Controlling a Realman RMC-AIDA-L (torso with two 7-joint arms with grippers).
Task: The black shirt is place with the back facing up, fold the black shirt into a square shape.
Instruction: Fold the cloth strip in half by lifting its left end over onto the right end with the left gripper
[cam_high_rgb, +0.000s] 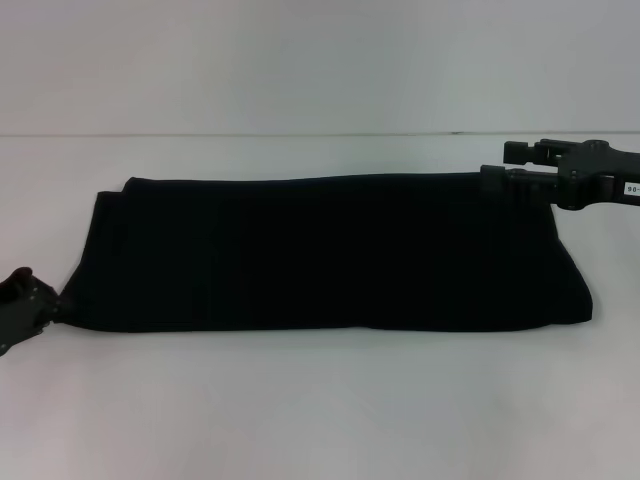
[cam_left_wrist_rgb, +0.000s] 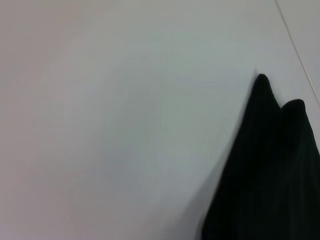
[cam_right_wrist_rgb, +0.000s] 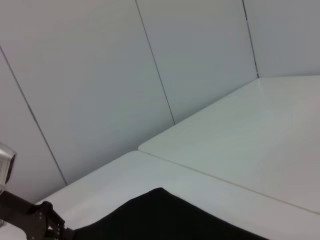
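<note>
The black shirt (cam_high_rgb: 320, 255) lies flat on the white table (cam_high_rgb: 320, 410) as a long band running left to right. No lettering shows on it. My left gripper (cam_high_rgb: 35, 300) sits low at the band's near-left corner, touching the cloth edge, and it also shows far off in the right wrist view as the left gripper (cam_right_wrist_rgb: 47, 222). In the left wrist view, two pointed tips of the shirt (cam_left_wrist_rgb: 270, 170) stand against bare table. My right gripper (cam_high_rgb: 500, 165) is at the band's far-right corner, open, its lower finger (cam_high_rgb: 510, 180) well above the cloth. The right wrist view catches an edge of the shirt (cam_right_wrist_rgb: 160, 215).
A pale panelled wall (cam_right_wrist_rgb: 125, 75) rises behind the table's far edge (cam_high_rgb: 300, 134). Bare table surface (cam_high_rgb: 320, 420) stretches in front of the shirt. A seam (cam_right_wrist_rgb: 225, 182) joins two table tops beyond the shirt's end.
</note>
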